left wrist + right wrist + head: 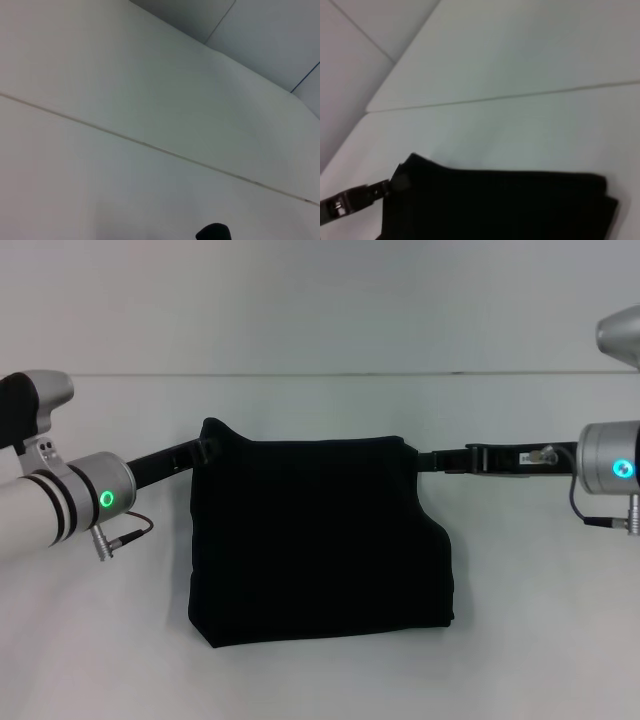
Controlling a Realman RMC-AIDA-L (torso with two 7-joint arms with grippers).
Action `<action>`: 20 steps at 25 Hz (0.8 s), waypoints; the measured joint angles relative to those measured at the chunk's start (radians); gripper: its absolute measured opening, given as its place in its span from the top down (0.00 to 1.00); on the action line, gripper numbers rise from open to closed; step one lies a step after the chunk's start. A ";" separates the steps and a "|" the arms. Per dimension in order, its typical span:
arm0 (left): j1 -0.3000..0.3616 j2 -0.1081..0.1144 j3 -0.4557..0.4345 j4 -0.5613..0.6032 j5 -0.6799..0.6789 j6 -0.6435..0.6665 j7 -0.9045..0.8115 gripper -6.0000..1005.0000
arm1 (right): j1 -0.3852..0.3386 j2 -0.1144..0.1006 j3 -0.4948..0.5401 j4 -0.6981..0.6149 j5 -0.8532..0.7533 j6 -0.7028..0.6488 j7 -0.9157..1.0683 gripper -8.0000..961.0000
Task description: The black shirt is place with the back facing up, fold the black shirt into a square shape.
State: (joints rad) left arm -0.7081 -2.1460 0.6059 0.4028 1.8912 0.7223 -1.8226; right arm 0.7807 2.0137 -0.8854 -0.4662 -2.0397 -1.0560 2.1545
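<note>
item: black shirt (320,540), lying mid-table (320,680) in a near-square folded block, far edge raised between two grippers. left gripper (205,451): fingers clamped on the far left corner, which peaks upward. right gripper (420,460): fingers part open at the far right corner. step in hand, judged: carrying the far edge over to complete the fold. handling note: move both corners level and at one pace, keep the held edge taut, lay it flush with the near edge before letting go, so no crease bunches

Left hand (203,452) grips the folded black shirt's (320,540) far left corner; right hand is part open at the far right corner.
</note>
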 joint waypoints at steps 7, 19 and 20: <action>-0.001 0.000 0.000 -0.003 -0.006 -0.001 -0.001 0.91 | -0.018 -0.006 0.036 0.004 0.000 0.007 -0.026 0.42; -0.009 0.000 0.000 -0.011 -0.009 -0.002 -0.005 0.91 | -0.018 -0.007 0.039 0.009 -0.005 0.011 -0.039 0.41; -0.010 0.000 0.000 -0.013 -0.010 -0.002 -0.005 0.91 | -0.019 -0.007 0.039 0.010 -0.005 0.011 -0.040 0.40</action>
State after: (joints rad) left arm -0.7177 -2.1460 0.6060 0.3900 1.8811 0.7204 -1.8278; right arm 0.7622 2.0064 -0.8468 -0.4564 -2.0448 -1.0446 2.1148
